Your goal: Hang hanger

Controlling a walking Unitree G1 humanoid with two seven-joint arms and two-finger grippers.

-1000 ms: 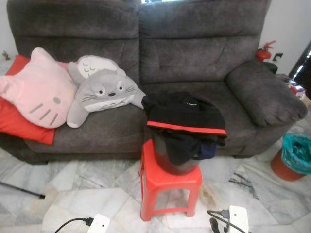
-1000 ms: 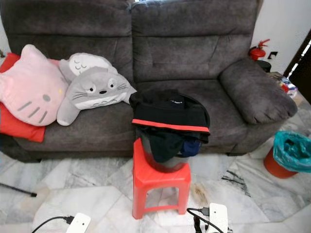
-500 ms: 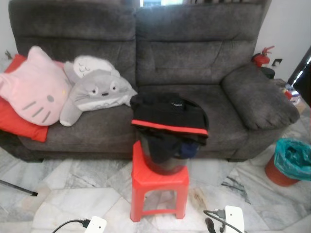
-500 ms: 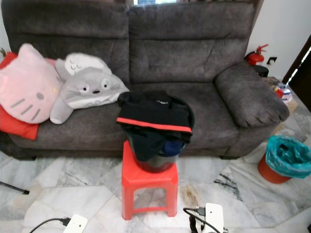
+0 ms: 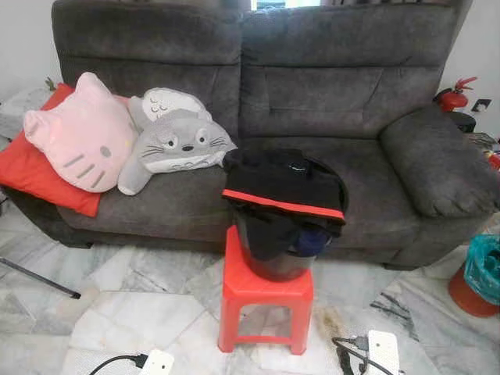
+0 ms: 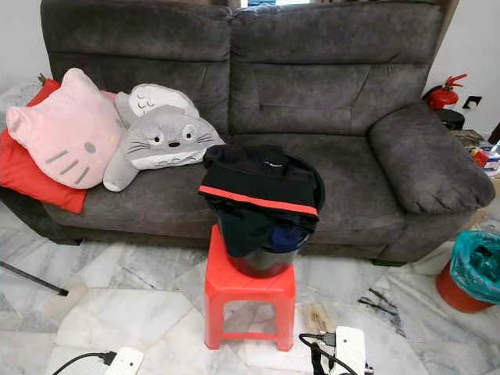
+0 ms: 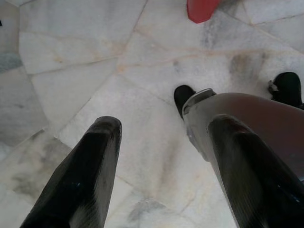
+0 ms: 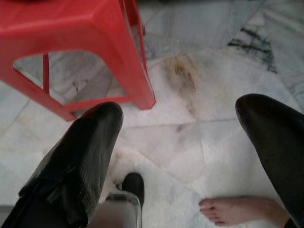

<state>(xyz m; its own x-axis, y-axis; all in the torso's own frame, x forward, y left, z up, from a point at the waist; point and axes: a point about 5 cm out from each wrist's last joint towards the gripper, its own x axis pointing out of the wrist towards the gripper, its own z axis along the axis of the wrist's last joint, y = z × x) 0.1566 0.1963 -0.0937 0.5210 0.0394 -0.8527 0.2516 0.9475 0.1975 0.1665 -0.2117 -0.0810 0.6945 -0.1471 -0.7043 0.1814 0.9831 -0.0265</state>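
A black bucket [image 5: 273, 262] stands on a red plastic stool [image 5: 266, 293] in front of a grey sofa [image 5: 344, 94]. Dark clothes fill it, and a black garment with a red stripe [image 5: 285, 183] lies draped over the top. My left gripper [image 7: 164, 175] hangs open above bare marble floor, with nothing between its fingers. My right gripper [image 8: 178, 147] is also open and empty, low beside a leg of the stool [image 8: 71, 42].
A pink cat pillow [image 5: 82, 137], a grey plush [image 5: 176, 144] and a red cushion [image 5: 31, 168] sit on the sofa's left side. An orange bin with a teal liner [image 5: 478, 277] stands right. White parts of my grippers, with cables, hang above the floor. A person's bare foot [image 8: 232, 209] is close behind.
The camera has moved: the whole scene has shifted right, showing more of the sofa's left end. The stool, bucket and clothes stay as they were.
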